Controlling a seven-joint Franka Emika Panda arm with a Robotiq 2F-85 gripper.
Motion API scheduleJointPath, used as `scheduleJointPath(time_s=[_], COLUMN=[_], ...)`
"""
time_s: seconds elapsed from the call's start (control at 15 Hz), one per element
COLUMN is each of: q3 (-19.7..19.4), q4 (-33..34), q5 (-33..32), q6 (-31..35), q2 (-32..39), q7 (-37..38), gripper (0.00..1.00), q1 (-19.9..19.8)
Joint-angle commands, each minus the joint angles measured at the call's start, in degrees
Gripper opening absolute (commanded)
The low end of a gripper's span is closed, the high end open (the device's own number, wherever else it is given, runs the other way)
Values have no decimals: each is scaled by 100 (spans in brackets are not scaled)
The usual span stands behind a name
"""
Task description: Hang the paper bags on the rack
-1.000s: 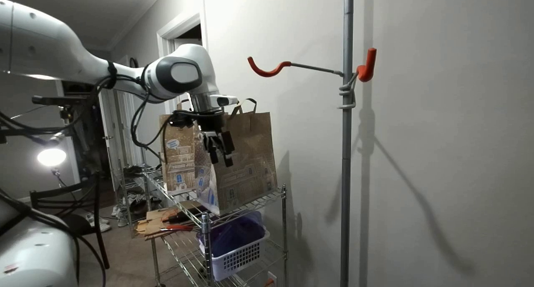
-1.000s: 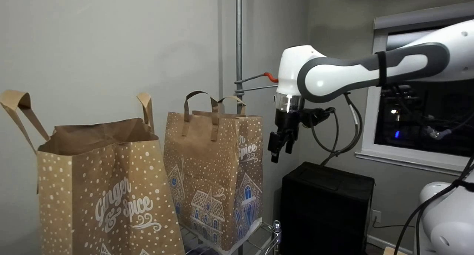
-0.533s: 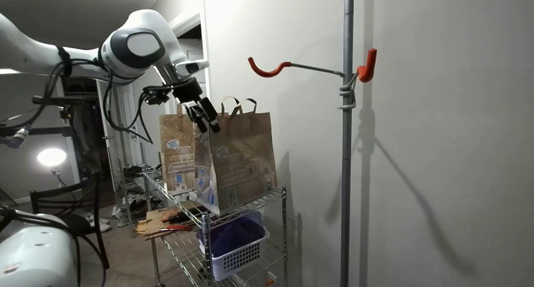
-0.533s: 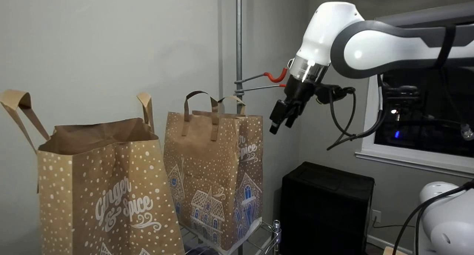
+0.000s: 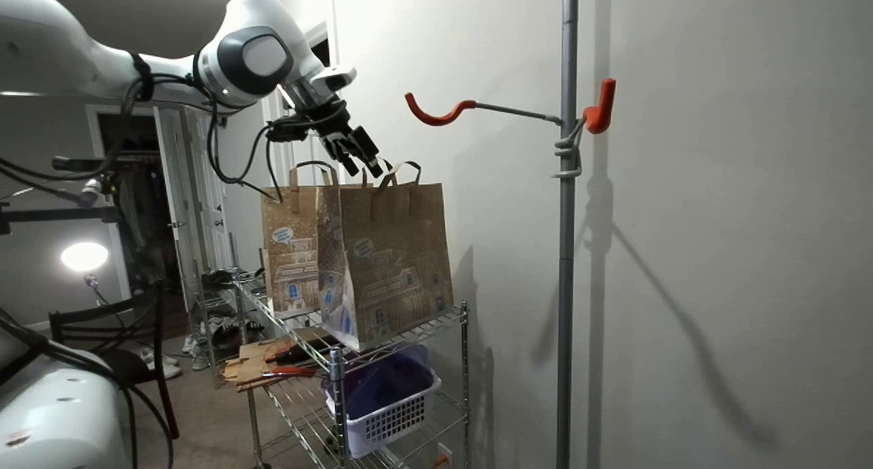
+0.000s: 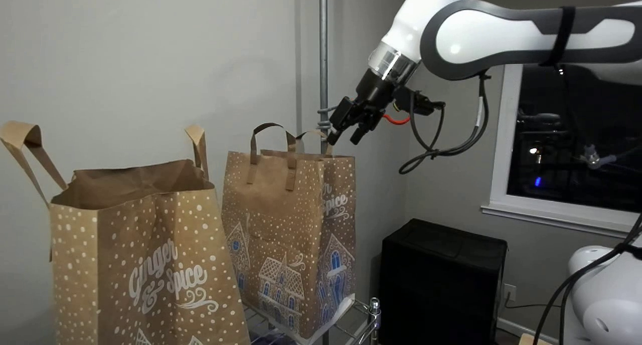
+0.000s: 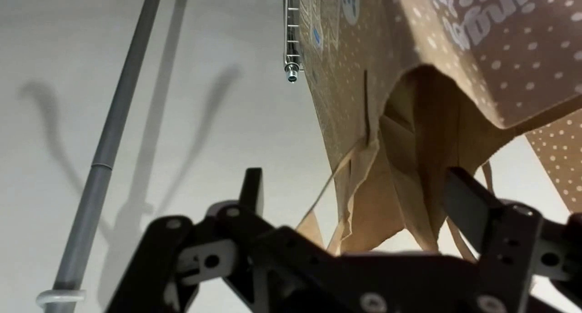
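Note:
Two brown paper bags stand upright on a wire cart. The bag nearer the rack (image 5: 399, 264) has its handles up; it also shows in an exterior view (image 6: 286, 224) and in the wrist view (image 7: 350, 99). The second bag (image 6: 145, 249) stands beside it, partly hidden in an exterior view (image 5: 293, 251). The rack, a grey pole (image 5: 567, 305), carries a red hook (image 5: 440, 120); the pole also shows in the wrist view (image 7: 102, 163). My gripper (image 5: 364, 168) is open, empty and tilted, close to the nearer bag's handles; whether it touches them I cannot tell. Its fingers spread wide in the wrist view (image 7: 354, 181).
The wire cart (image 5: 336, 367) holds a white basket (image 5: 392, 421) with purple-blue contents and cardboard (image 5: 256, 367) on lower levels. A black box-like object (image 6: 444, 275) stands beyond the cart. A second red hook (image 5: 600, 108) points outward from the pole. A wall stands behind the rack.
My gripper has risen from in front of the nearer bag, tilted, and then moved over towards the bag's top and handles. Both bags and the rack have not moved.

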Motion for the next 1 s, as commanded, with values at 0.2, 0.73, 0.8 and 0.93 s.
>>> scheduleJointPath(time_s=[0.2, 0.73, 0.8, 0.93], q3=[338, 219, 169, 43], q4=[975, 1465, 1521, 1656], q5=[-252, -55, 18, 295], q6=[266, -6, -80, -248], q2=[1362, 1442, 1425, 1470], q7=[196, 82, 25, -126], gripper=[100, 100, 100, 100], q1=[-26, 169, 184, 259])
